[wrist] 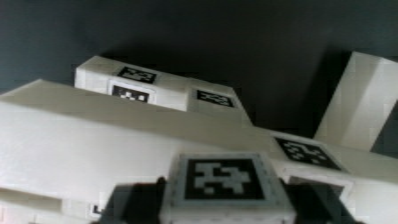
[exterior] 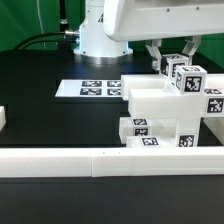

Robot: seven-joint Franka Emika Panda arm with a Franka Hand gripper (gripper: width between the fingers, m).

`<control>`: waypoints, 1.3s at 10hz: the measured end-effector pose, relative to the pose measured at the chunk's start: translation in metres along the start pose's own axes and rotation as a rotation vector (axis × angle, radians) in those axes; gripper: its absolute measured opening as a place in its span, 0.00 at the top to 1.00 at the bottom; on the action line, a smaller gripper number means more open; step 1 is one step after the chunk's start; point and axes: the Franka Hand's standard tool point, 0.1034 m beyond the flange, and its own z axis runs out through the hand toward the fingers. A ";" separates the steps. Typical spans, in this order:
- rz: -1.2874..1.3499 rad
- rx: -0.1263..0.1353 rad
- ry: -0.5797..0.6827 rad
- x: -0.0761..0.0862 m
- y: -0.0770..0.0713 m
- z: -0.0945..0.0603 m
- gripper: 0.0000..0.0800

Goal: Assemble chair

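Now tagged chair block between gripper fingers, touching.

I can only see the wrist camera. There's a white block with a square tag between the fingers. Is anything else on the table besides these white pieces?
Observer: Yes. A flat marker board lies on the black table, to the exterior view's left of the chair pieces.
Operator: Is there something in front of them?
Observer: A long low white rail runs across the near side of the exterior view.
Operator: Where's the robot's body?
Observer: Its base stands behind the marker board.
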 end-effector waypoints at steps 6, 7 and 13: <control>0.357 0.000 0.007 0.000 -0.001 0.000 0.64; 0.445 0.000 0.014 0.000 -0.001 0.001 0.64; 0.898 0.019 0.050 0.002 -0.005 0.000 0.64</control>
